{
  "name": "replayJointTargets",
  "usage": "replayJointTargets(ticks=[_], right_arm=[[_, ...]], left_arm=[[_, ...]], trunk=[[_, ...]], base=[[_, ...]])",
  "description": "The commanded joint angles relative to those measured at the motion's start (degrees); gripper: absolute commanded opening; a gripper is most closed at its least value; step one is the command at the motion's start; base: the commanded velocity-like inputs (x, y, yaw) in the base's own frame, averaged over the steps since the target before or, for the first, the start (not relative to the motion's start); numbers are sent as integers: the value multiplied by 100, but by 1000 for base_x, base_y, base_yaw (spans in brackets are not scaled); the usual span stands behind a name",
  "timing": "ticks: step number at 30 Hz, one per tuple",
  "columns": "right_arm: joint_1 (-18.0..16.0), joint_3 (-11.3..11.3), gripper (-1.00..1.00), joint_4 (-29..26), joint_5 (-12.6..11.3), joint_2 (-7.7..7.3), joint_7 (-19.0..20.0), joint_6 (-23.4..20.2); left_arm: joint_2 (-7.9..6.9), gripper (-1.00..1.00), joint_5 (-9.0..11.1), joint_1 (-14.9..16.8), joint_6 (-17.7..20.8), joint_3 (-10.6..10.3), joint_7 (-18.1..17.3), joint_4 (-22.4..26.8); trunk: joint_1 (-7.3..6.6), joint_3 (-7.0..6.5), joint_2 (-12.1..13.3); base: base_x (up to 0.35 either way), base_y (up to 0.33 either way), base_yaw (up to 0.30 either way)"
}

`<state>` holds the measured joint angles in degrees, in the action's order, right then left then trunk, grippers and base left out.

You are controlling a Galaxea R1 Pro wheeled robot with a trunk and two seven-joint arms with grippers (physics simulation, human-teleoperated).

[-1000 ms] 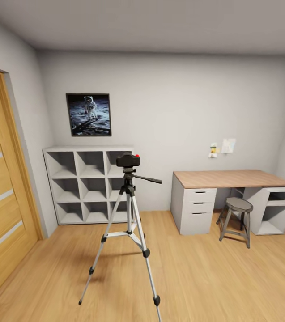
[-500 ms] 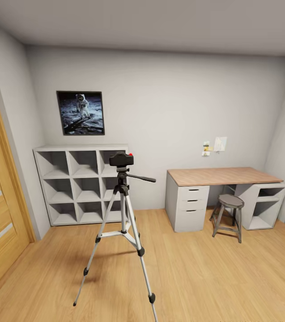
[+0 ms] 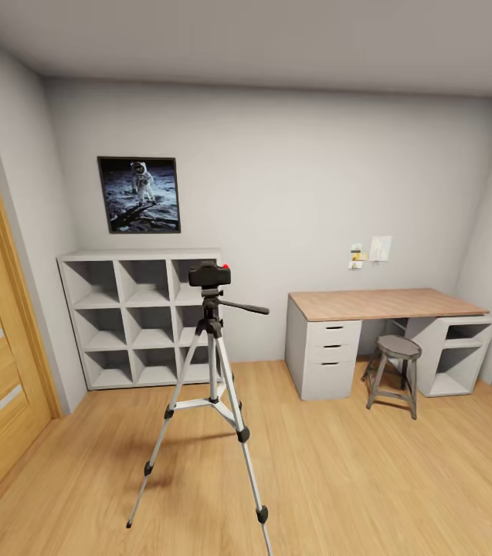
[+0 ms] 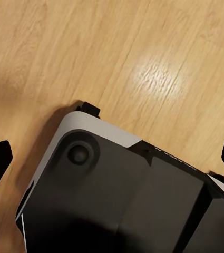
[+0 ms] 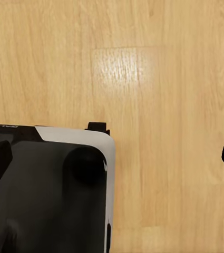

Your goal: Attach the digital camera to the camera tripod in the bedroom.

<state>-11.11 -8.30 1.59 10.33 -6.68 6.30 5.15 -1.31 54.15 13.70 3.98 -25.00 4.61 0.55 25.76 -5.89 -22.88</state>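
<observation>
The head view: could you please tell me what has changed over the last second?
The view itself shifted early on, turning to the right; since then it is steady. The digital camera sits on the camera tripod throughout, beside the shelf and desk.

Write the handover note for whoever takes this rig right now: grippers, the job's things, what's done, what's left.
Left gripper: open, empty, pointing down at the wood floor over the robot's base.
Right gripper: open, empty, likewise.
Digital camera: sitting on the head of the camera tripod, which stands in the bedroom in front of the white cube shelf.
Done: camera appears mounted.
Left: probably nothing; confirm that it is seated firmly.
</observation>
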Motion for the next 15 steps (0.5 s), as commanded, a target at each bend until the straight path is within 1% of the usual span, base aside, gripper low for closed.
replayJointTargets(ticks=[1,15], right_arm=[[-5,-49,100,17,53,-2,12,33],[-5,-51,100,17,22,21,12,24]], left_arm=[[-1,100,43,1,24,-48,22,6],[-1,100,43,1,24,-50,22,6]], trunk=[[2,2,-4],[2,2,-4]], base=[[0,0,0],[0,0,0]])
